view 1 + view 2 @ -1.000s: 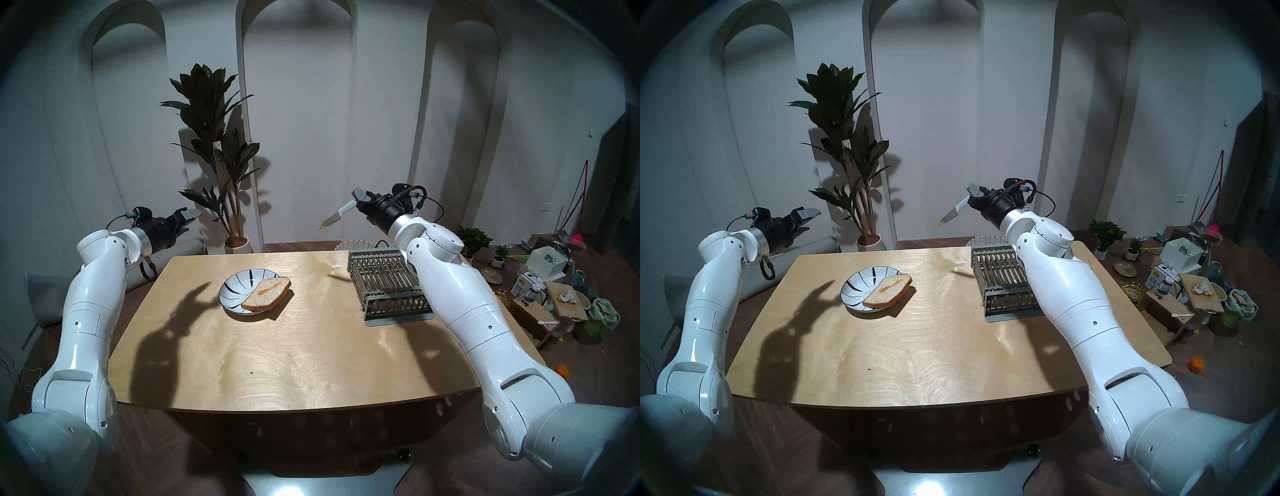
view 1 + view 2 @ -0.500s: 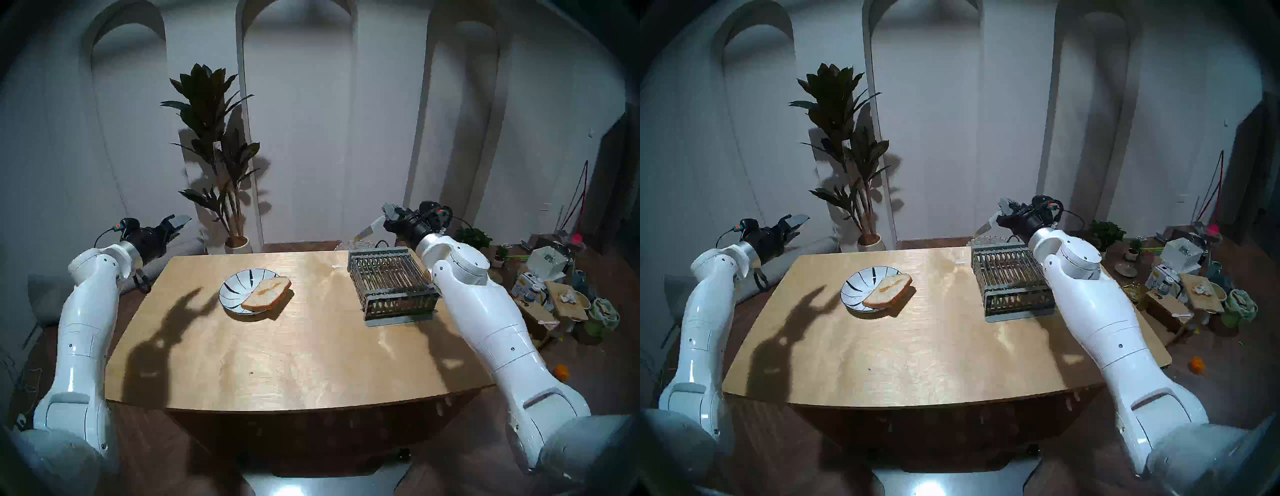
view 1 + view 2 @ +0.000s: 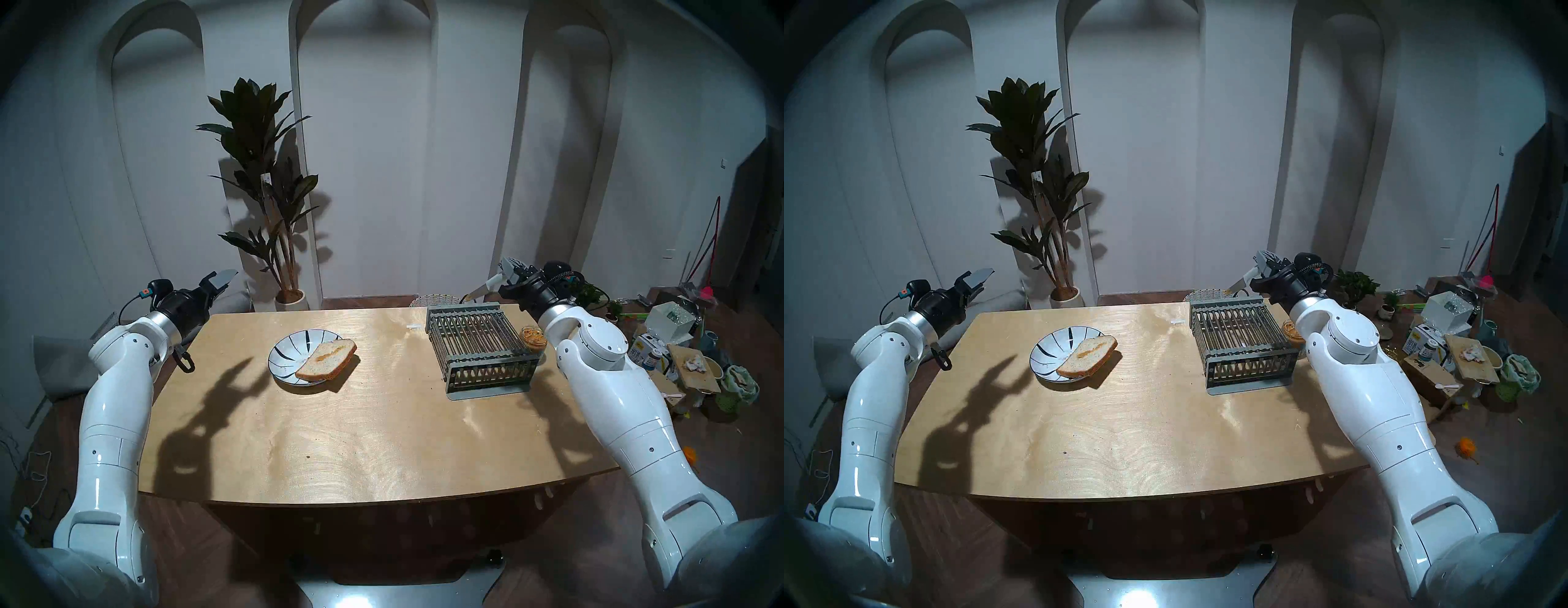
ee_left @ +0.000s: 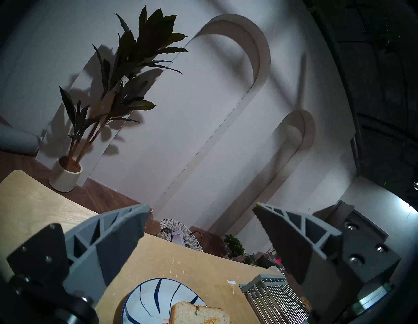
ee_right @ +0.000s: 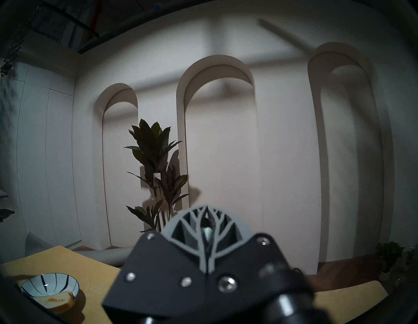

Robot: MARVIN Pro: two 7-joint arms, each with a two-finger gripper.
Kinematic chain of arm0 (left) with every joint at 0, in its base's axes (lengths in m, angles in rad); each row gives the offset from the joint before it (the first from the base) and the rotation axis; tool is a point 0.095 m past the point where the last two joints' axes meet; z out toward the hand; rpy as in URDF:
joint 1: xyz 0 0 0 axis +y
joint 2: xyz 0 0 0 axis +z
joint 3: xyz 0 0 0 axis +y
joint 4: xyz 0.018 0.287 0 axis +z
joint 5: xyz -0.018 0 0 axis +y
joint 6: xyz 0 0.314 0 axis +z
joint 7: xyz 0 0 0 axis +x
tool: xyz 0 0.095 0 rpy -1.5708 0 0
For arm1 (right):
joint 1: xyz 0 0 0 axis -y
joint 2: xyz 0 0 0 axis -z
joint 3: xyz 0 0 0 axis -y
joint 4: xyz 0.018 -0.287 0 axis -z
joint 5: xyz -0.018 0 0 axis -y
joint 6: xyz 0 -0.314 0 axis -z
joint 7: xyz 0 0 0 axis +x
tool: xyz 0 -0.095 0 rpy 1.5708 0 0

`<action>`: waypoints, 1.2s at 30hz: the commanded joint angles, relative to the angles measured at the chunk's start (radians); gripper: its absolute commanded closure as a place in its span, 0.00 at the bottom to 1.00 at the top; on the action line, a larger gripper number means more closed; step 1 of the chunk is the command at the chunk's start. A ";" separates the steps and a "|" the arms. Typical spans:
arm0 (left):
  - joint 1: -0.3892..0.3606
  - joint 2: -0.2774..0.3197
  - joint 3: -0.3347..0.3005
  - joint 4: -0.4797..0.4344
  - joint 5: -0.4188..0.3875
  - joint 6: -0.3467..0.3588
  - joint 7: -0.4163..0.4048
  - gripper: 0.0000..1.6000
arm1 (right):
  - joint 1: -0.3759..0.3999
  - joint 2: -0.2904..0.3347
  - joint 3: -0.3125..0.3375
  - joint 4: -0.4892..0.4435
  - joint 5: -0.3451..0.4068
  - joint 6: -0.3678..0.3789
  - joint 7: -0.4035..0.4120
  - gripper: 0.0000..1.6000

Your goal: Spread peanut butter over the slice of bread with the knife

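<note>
The slice of bread (image 3: 326, 360) lies half on a white plate with blue stripes (image 3: 285, 349), overhanging its right rim, with a peanut butter smear (image 3: 329, 353) on top. A small clear tub of peanut butter (image 3: 533, 337) stands right of the rack. My right gripper (image 3: 510, 268) is shut on the knife (image 3: 478, 290) by its pale handle, held in the air behind the rack with the blade pointing left and down. My left gripper (image 3: 220, 280) is open and empty, raised off the table's back left corner. The left wrist view shows the bread (image 4: 199, 314) below the open gripper (image 4: 201, 208).
A grey wire rack (image 3: 479, 348) on a tray sits at the table's back right. A wicker basket (image 3: 432, 300) and a potted plant (image 3: 271, 191) stand behind the table. Boxes and clutter (image 3: 679, 356) cover the floor at the right.
My right arm has swung right and down with the knife, from above the table's back to behind the rack, uncovering the tub. My left arm shifted a little and turned slightly, staying level.
</note>
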 commanded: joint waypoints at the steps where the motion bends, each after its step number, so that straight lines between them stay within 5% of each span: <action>1: 0.057 -0.041 -0.017 -0.092 -0.006 -0.071 -0.040 0.00 | -0.078 0.034 0.034 -0.049 -0.014 -0.070 0.006 1.00; 23: 0.271 -0.207 -0.060 -0.346 0.033 -0.377 -0.110 0.00 | -0.301 0.036 0.123 -0.179 -0.050 -0.335 0.038 1.00; 36: 0.361 -0.371 -0.101 -0.453 0.171 -0.610 -0.123 0.00 | -0.385 -0.059 0.128 -0.163 -0.092 -0.547 0.020 1.00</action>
